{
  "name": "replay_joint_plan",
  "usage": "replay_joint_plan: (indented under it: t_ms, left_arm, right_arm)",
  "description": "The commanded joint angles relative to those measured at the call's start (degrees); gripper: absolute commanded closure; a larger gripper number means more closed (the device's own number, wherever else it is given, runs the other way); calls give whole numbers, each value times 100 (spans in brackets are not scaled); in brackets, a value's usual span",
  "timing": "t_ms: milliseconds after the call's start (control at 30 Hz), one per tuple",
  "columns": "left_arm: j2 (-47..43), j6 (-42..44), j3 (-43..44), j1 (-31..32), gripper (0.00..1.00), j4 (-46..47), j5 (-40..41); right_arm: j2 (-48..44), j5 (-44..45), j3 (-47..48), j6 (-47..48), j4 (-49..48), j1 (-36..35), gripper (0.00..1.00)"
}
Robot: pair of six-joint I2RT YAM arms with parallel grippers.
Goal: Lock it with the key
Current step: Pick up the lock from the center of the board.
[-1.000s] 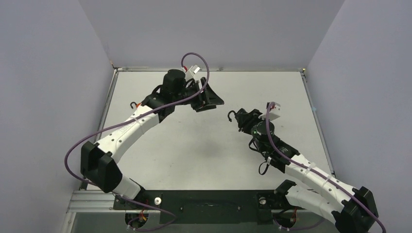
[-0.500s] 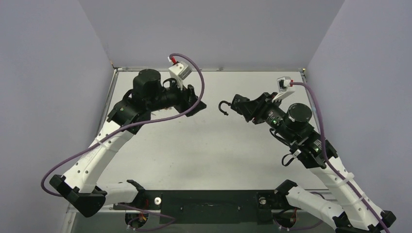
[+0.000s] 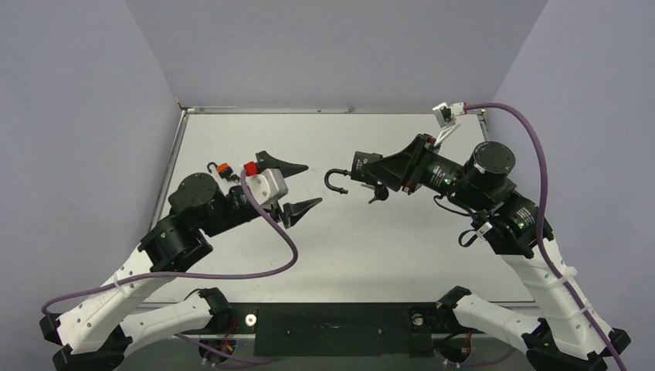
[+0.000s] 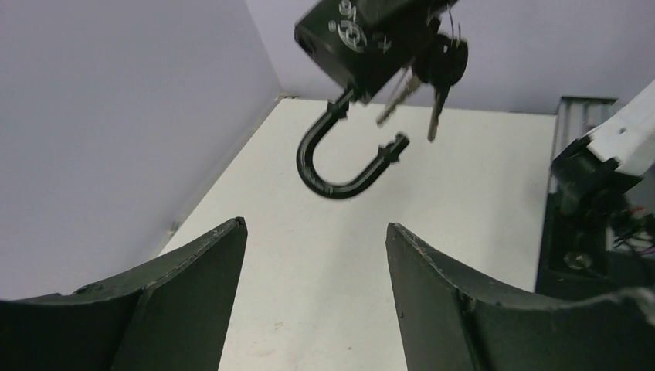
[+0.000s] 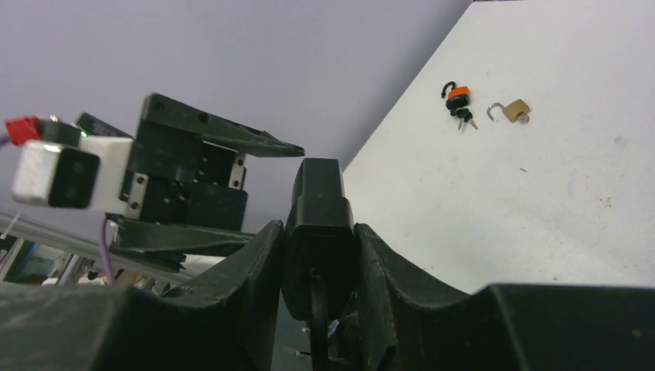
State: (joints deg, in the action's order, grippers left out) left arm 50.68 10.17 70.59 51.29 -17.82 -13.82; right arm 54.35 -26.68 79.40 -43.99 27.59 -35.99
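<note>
Black padlock (image 3: pixel 360 164) is clamped mid-air in the right gripper (image 3: pixel 382 168), shackle (image 4: pixel 340 166) swung open, keys (image 4: pixel 436 69) dangling. Left gripper (image 3: pixel 312 184) is spread wide and empty, facing it close by. I'd square up on the shackle and press it straight in.

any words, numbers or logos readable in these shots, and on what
black padlock, on its body: a pale stamped mark, maybe two rounded characters, too blurred to read.
orange padlock: too small to show any text.
brass padlock: likewise too small.
right arm: small white printed labels, too blurred to read.
</note>
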Motion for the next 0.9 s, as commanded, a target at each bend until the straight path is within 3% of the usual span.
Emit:
replay_joint_plan:
  t_ms: [0, 267, 567, 867]
  left_arm:
    - [-310, 1290, -876, 195, 35, 1440, 717]
    - [-493, 2422, -1728, 620, 34, 3114, 1652]
    - [-370, 2606, -1624, 663, 34, 3428, 1747]
    - [-271, 2017, -1155, 663, 36, 2991, 1391]
  right_arm:
    - [47, -247, 450, -577, -580, 228, 100]
    - [203, -641, 414, -1157, -1179, 287, 100]
    - [292, -787, 273, -1372, -1494, 286, 100]
    - [267, -832, 176, -789, -1133, 284, 100]
